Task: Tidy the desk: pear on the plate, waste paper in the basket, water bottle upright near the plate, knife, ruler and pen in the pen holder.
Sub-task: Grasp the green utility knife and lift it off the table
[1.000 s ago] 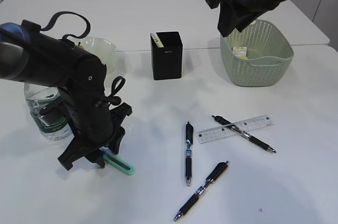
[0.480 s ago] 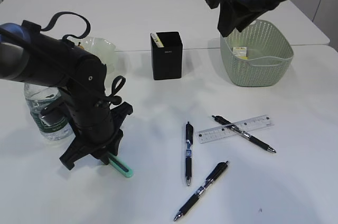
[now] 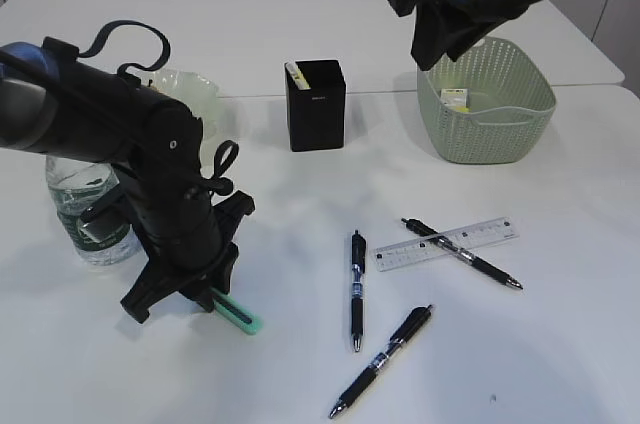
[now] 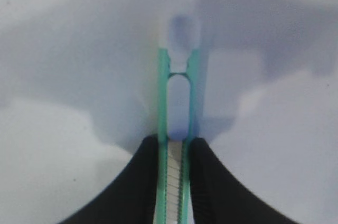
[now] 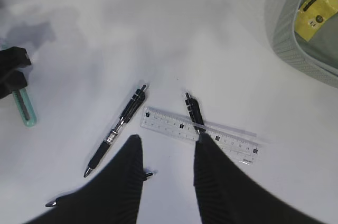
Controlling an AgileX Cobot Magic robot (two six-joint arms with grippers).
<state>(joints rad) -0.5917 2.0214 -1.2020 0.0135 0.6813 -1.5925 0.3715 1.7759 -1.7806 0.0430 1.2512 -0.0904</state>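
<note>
My left fingers [image 4: 148,176] clamp the knife [image 4: 178,129] across its width; its long axis runs diagonally, from back left to front right.

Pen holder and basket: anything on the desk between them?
Nothing; bare desk separates the pen holder from the basket in the exterior view.

Our left gripper [image 4: 174,152] points down at the desk [image 3: 300,364], fingers pinched on the knife [image 4: 177,129]. Our right gripper [image 5: 166,166] hangs high with its fingers parted, holding nothing.
</note>
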